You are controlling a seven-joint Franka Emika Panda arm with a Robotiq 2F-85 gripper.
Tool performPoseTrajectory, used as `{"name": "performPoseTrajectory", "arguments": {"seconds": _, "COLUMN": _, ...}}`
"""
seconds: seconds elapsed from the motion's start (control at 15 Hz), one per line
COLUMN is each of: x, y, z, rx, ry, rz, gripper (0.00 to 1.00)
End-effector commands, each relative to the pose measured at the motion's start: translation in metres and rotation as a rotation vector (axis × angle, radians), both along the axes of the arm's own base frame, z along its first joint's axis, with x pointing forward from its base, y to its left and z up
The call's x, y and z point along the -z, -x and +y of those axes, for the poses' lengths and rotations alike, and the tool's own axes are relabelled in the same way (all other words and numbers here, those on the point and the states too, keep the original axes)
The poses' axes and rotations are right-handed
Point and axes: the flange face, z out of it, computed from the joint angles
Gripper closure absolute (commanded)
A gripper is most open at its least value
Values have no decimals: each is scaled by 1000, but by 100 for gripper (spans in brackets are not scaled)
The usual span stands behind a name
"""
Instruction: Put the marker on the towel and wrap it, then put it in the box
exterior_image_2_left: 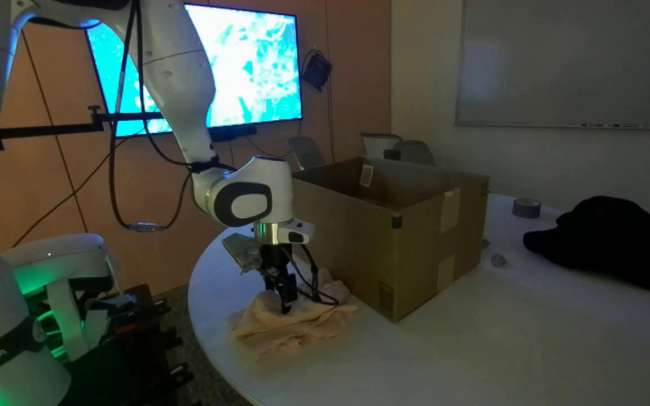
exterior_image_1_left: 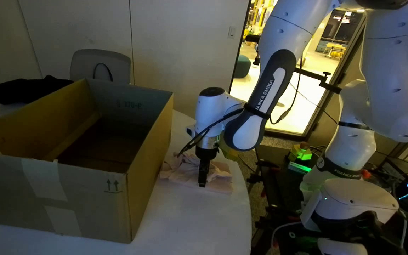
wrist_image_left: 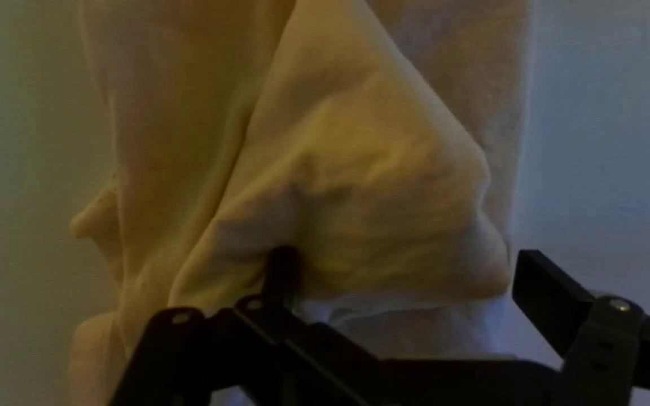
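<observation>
Gripper (wrist_image_left: 407,268) pointing down w/ fingers (wrist_image_left: 553,304) well apart: 1 tip in among folds of the crumpled pink towel (exterior_image_2_left: 302,327), the other just beside its bulge. Towel's on the table (exterior_image_2_left: 500,349), nr the open-top cardboard box (exterior_image_1_left: 94,198); marker's loc., can't tell. Past the box, gray tape roll (exterior_image_2_left: 526,209).

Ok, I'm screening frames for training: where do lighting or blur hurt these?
Wrist view: towel dim and soft-focused, fingers nearly black. In an exterior view: box dark inside, doorway glaringly bright. In an exterior view: screen partly washed out to white.
</observation>
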Motion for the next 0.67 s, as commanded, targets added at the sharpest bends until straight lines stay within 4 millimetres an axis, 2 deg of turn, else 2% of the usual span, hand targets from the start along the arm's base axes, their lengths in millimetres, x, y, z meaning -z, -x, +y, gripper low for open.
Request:
{"name": "performPoseTrajectory", "arguments": {"seconds": 0.0, "x": 25, "y": -11, "z": 7, "rx": -3, "ry": 4, "rz": 17, "gripper": 0}}
{"name": "performPoseTrajectory", "arguments": {"seconds": 0.33, "x": 37, "y": -23, "z": 8, "rx": 13, "ry": 25, "rz": 6, "gripper": 0}}
{"name": "performPoseTrajectory", "arguments": {"seconds": 0.4, "x": 37, "y": -23, "z": 6, "rx": 18, "ry": 23, "rz": 12, "gripper": 24}}
{"name": "performPoseTrajectory", "arguments": {"seconds": 0.47, "x": 38, "y": -25, "z": 5, "rx": 23, "ry": 29, "rz": 9, "gripper": 27}}
{"name": "performPoseTrajectory", "arguments": {"seconds": 0.6, "x": 35, "y": -28, "z": 3, "rx": 31, "ry": 31, "rz": 5, "gripper": 41}}
